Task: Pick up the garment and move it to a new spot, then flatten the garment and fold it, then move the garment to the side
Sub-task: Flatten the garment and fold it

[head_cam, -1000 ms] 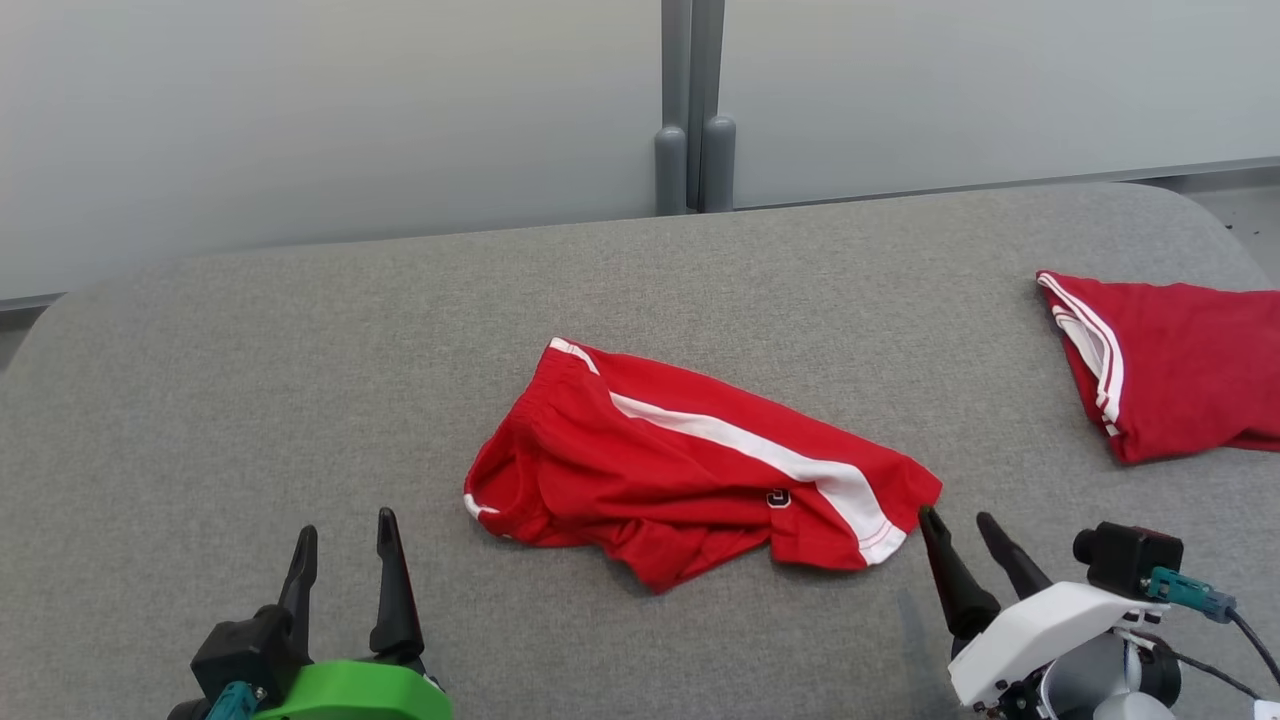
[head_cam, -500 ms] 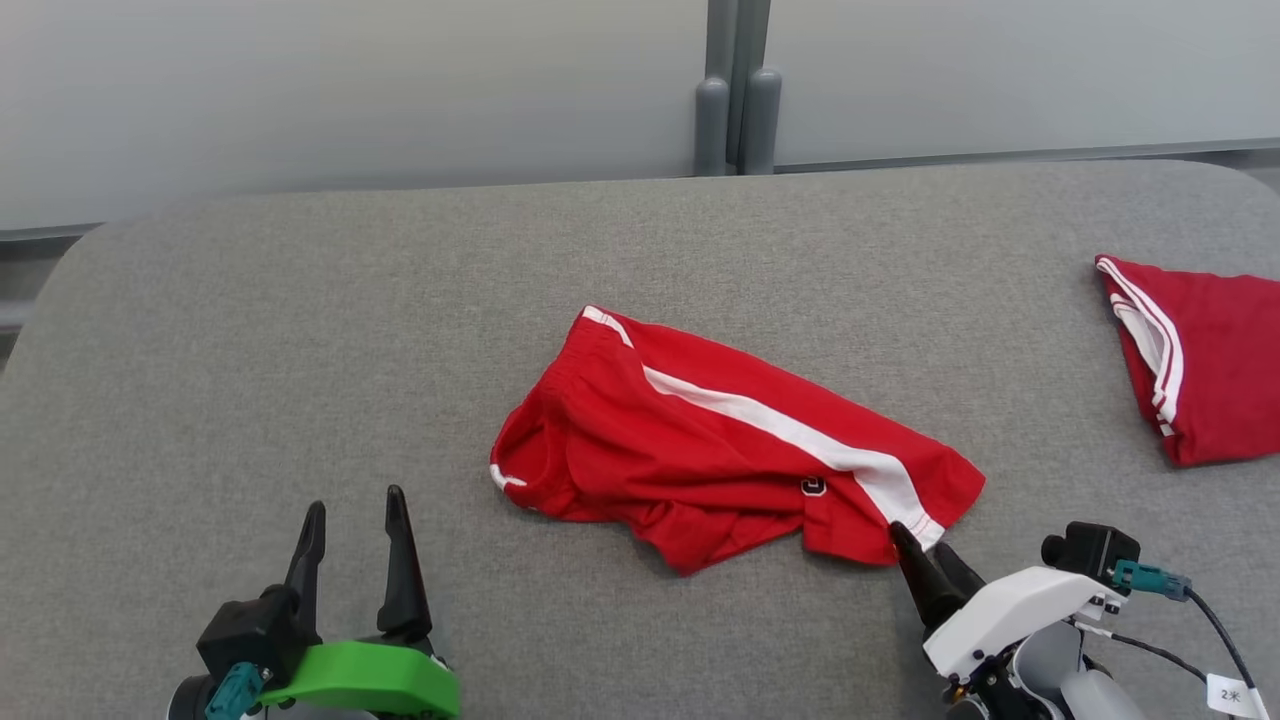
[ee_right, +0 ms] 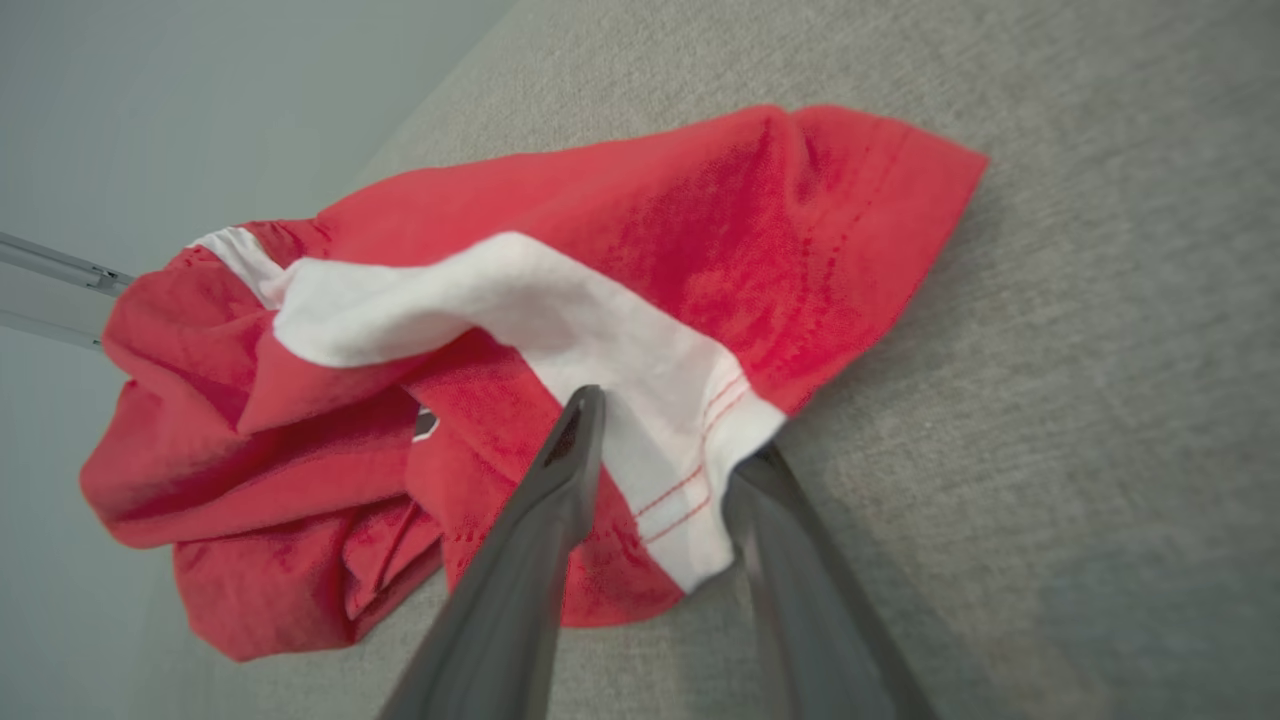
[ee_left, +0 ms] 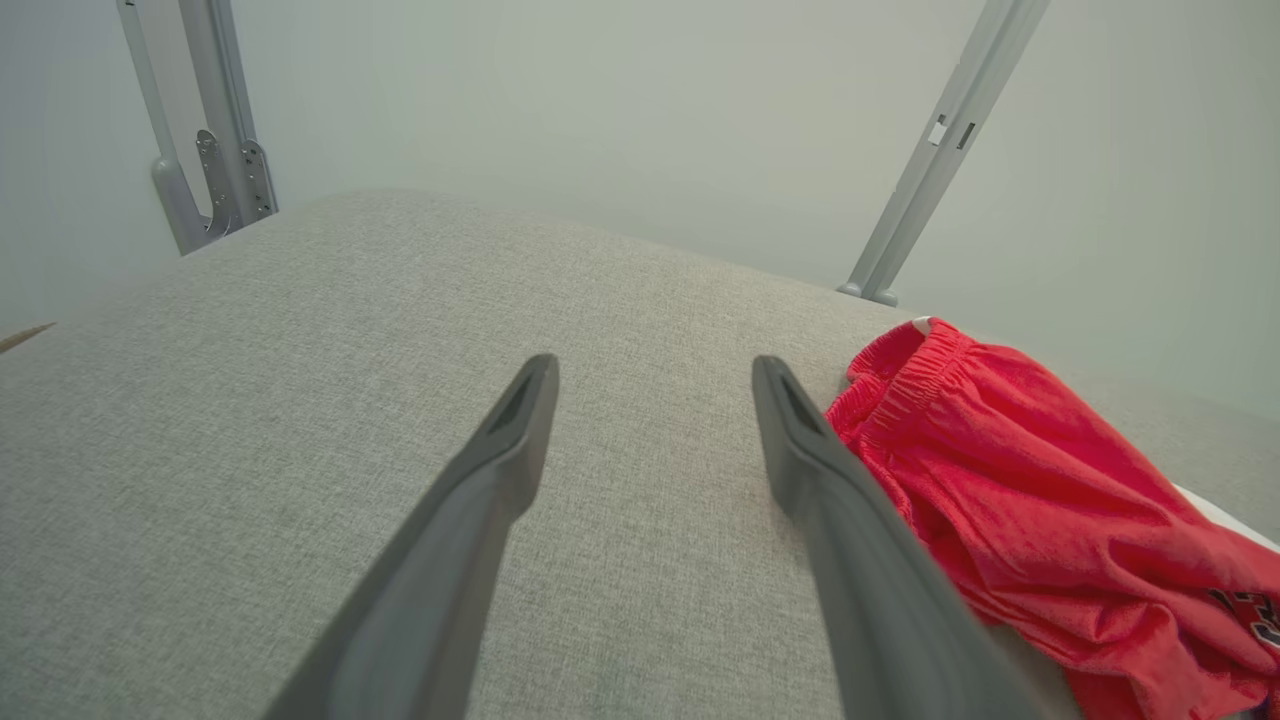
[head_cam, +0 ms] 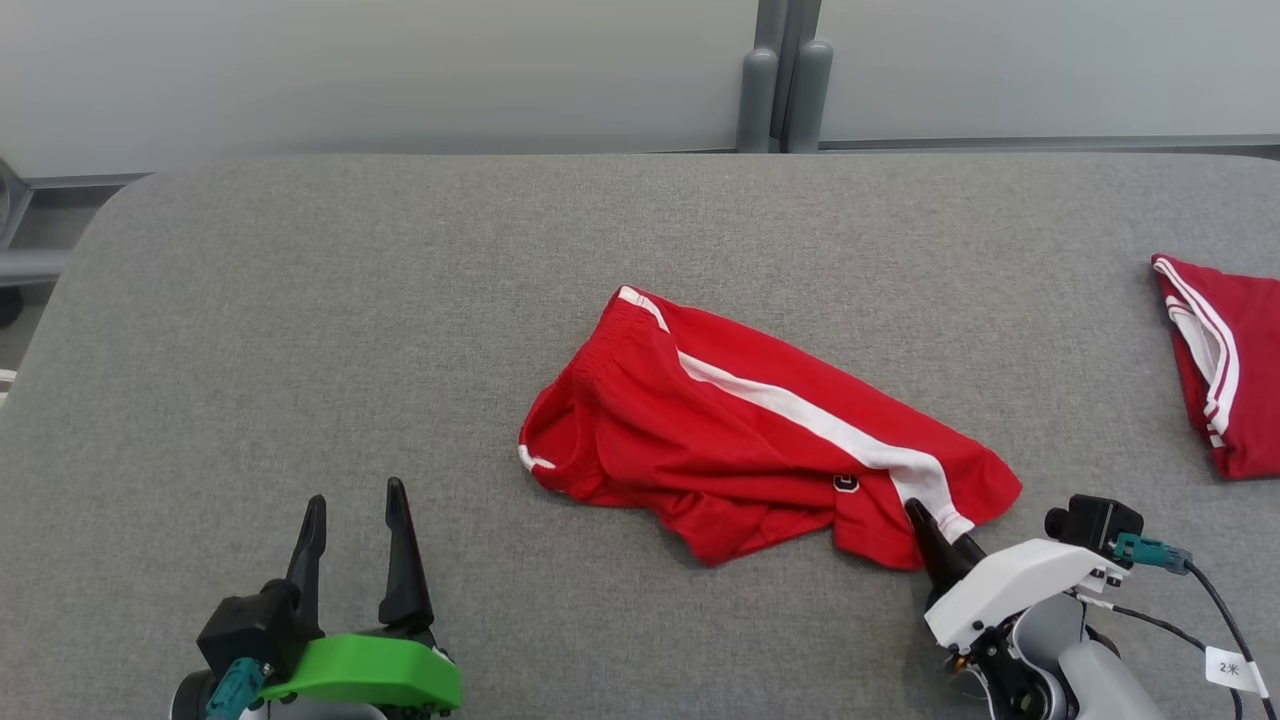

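The garment [head_cam: 720,430], red shorts with a white side stripe, lies crumpled at the middle of the grey padded table [head_cam: 300,300]. My right gripper [head_cam: 940,530] is at the garment's near right corner. In the right wrist view its fingers straddle the white-striped hem [ee_right: 690,420], one on top and one below the edge, still apart, with the garment [ee_right: 650,220] spreading beyond the right gripper [ee_right: 675,430]. My left gripper [head_cam: 355,495] stands open over bare table at the lower left. In the left wrist view the left gripper [ee_left: 655,365] is just left of the garment's waistband [ee_left: 1020,480], apart from it.
A second red garment [head_cam: 1235,370] with white trim lies folded at the table's right edge. Grey posts [head_cam: 785,80] rise behind the far edge before a pale wall. Bare table stretches to the left and far side of the shorts.
The camera has shifted, sliding the scene rightward. My right gripper has advanced onto the garment's hem corner and its fingers have narrowed around it. The left gripper has stayed put.
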Robot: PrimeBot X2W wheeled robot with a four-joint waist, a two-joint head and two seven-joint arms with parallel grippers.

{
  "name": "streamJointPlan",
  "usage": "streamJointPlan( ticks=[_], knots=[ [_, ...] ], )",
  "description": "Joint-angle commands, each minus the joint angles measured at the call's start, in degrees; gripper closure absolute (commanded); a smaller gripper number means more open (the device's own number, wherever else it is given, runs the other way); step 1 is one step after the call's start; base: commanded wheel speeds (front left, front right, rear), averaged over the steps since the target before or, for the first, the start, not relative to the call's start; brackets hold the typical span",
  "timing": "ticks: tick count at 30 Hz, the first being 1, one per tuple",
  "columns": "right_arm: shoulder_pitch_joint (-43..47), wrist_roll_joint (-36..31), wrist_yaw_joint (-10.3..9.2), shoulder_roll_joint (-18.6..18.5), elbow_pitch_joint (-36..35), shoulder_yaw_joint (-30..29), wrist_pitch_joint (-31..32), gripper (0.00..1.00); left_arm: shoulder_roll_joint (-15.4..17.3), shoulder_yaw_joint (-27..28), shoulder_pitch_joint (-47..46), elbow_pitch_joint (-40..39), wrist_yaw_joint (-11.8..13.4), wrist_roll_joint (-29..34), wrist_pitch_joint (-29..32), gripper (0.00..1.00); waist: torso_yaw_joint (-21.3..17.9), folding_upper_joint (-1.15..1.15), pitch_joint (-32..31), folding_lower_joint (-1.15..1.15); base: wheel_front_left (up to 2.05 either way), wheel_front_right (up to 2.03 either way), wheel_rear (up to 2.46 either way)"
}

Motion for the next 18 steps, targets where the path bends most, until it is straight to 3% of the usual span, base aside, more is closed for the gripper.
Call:
streamJointPlan(
  ticks=[1,6,8,11,18],
  knots=[
    [0.71,-0.72,0.00,-0.17,-0.36,-0.43,-0.49,0.53,-0.21,0.42,-0.54,0.10,-0.34,0.47,-0.17,0.00,-0.07,0.56,-0.04,0.00,0.00,0.00,0.00],
    [2.10,-1.20,0.01,-0.17,-2.38,-1.08,-0.40,0.61,-0.46,1.31,-0.08,0.25,-0.85,0.92,-0.17,0.00,-0.69,0.56,-0.11,0.00,0.00,0.00,0.00],
    [2.32,-1.44,0.01,-0.17,-2.87,-1.17,-0.20,0.72,-0.56,1.60,0.01,0.29,-0.94,1.14,-0.17,0.00,-1.02,0.56,-0.11,0.00,0.00,0.00,0.00],
    [2.29,-2.41,0.01,-0.17,-3.30,-1.02,-0.25,1.00,-0.66,1.74,-0.07,0.45,-1.10,1.44,-0.17,0.00,-1.30,0.56,-0.13,0.00,0.00,0.00,0.00],
    [3.77,-4.19,0.01,-0.17,-7.21,-0.37,1.13,1.00,-0.78,2.32,0.36,0.97,-1.67,1.71,-0.17,0.00,-2.36,0.56,-0.98,0.00,0.00,0.00,0.00]
  ],
)
